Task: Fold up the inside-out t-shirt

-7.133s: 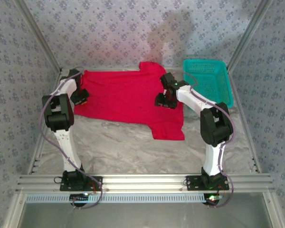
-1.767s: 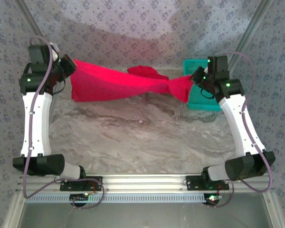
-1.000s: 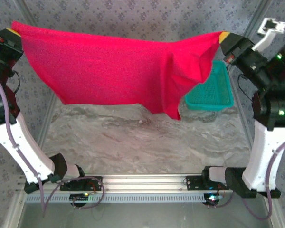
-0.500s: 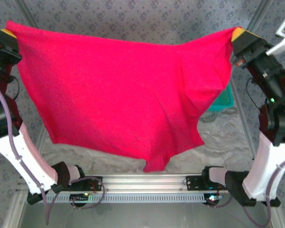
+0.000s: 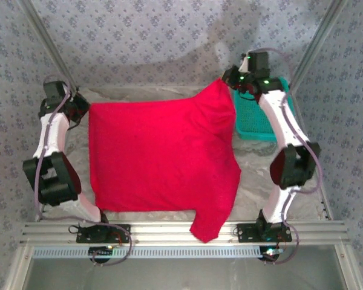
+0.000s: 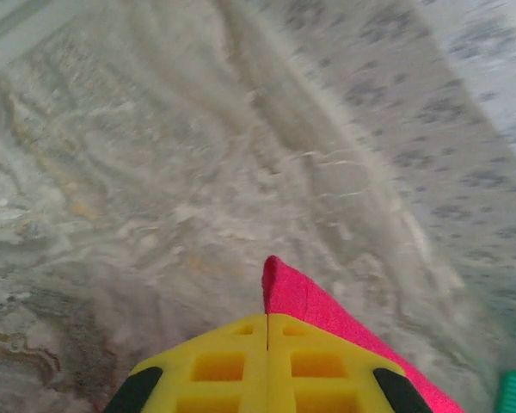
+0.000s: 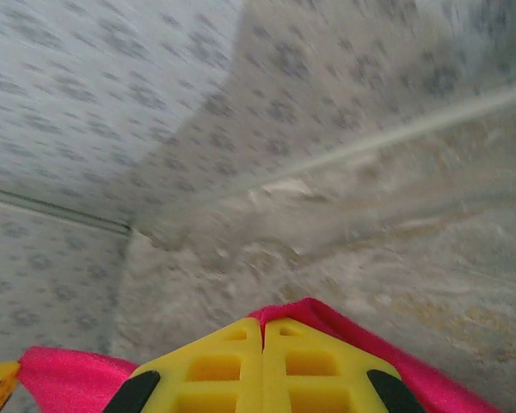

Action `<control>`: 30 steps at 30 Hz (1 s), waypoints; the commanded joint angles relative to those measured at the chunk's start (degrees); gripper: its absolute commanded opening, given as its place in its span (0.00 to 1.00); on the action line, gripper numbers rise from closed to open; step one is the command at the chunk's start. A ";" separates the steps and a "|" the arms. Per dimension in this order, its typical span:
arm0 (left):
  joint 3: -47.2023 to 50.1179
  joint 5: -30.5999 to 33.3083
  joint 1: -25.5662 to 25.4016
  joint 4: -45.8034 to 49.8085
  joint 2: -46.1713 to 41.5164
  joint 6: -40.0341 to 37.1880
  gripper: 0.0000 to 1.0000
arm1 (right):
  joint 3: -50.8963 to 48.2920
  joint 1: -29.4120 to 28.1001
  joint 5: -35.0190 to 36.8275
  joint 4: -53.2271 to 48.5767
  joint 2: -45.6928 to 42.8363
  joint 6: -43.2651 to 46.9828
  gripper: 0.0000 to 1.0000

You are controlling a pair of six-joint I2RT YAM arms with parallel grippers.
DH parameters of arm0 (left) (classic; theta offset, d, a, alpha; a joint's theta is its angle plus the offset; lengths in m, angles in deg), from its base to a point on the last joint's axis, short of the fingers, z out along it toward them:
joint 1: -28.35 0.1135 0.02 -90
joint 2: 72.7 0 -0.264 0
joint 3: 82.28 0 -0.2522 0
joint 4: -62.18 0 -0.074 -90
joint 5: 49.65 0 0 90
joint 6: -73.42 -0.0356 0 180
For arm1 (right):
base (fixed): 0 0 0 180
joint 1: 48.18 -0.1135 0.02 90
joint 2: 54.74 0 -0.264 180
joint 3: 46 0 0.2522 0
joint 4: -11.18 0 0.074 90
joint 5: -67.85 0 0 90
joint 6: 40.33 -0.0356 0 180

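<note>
The red t-shirt (image 5: 160,157) is spread out between my two arms, reaching from the back of the table to the front rail, where one sleeve hangs over. My left gripper (image 5: 83,107) is shut on its back left corner, and a peak of red cloth (image 6: 292,292) sticks out past the yellow fingertips (image 6: 267,317). Over at the back right corner, my right gripper (image 5: 228,81) is shut on the shirt, with red cloth (image 7: 344,323) bulging round its closed yellow tips (image 7: 262,325). Both wrist views are blurred.
A teal mesh basket (image 5: 257,115) stands at the back right, partly behind the right arm and touching the shirt's edge. Patterned walls enclose the marbled table (image 5: 254,175). The aluminium front rail (image 5: 169,231) runs along the near edge.
The shirt hung high in the air between raised arms. Both arms have swung down and back, and the cloth now lies spread low over the table.
</note>
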 commanded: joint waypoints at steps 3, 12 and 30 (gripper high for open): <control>-8.55 3.96 -0.21 -2.93 11.91 -3.39 0.00 | 15.47 -0.35 1.73 -1.92 18.86 -3.58 0.00; -22.21 10.39 -3.21 15.71 19.97 -6.08 0.49 | 31.91 -2.57 1.63 -13.49 29.12 -5.61 0.65; 28.69 -3.02 -15.74 -9.04 -0.60 0.90 0.50 | -35.86 -12.20 6.17 4.42 2.27 -4.11 0.54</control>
